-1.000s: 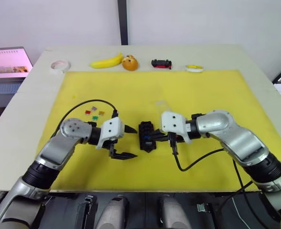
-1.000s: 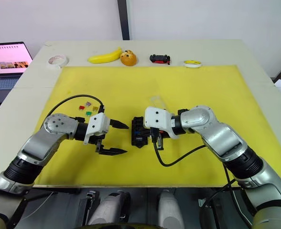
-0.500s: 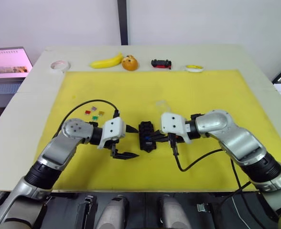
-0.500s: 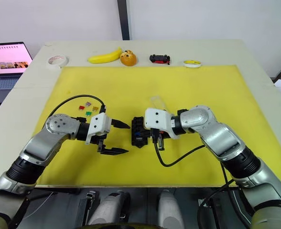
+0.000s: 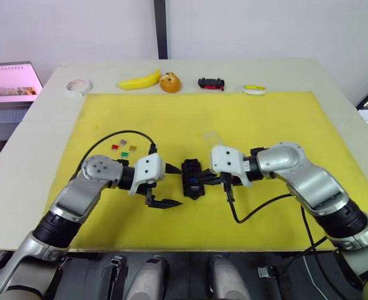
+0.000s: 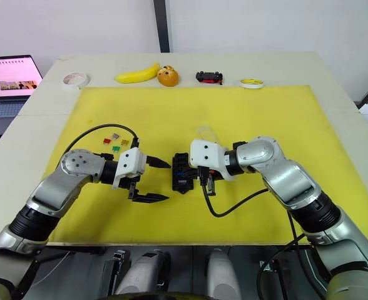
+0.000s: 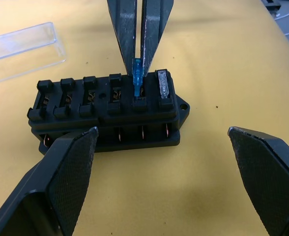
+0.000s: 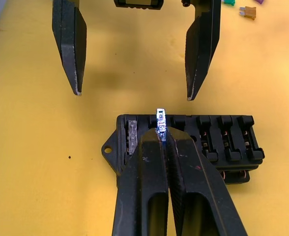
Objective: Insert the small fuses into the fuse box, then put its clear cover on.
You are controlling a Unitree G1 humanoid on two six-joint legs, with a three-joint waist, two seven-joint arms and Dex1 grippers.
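Between the closed fingers of your right gripper (image 8: 160, 129) sits a blue fuse (image 7: 137, 73), pinched upright with its lower edge at the second slot from the tabbed end of the fuse box (image 7: 105, 110). The slot at the tabbed end already carries a grey fuse (image 7: 162, 85), seated flat; the other slots in the row you can see look bare. Your right gripper reaches the box from its right side, fingers pointing left and slightly down onto the top of it.

Your left gripper (image 5: 165, 185) is spread wide and holds nothing. It hovers just left of the box, one finger (image 5: 171, 169) on the far side and one on the near side, both tips pointing toward the box without touching it.

The fuse box lies on the yellow mat (image 5: 278, 119) at the middle, between your two grippers, with its long side running near to far and its tab at the near end. The clear cover (image 5: 211, 136) lies flat on the mat just beyond the right gripper, on the far side, apart from the box.

The loose fuses (image 5: 124, 148) are gathered in a small cluster on the mat, far and left of your left gripper.

Along the far edge of the table (image 5: 46, 119), off the mat, stand from left to right a roll of tape (image 5: 79, 85), a banana (image 5: 140, 80), an orange fruit (image 5: 170, 82), a black-and-red toy car (image 5: 211, 83) and a small yellow reel (image 5: 255, 90). A laptop (image 5: 9, 87) sits beyond the table's left edge.
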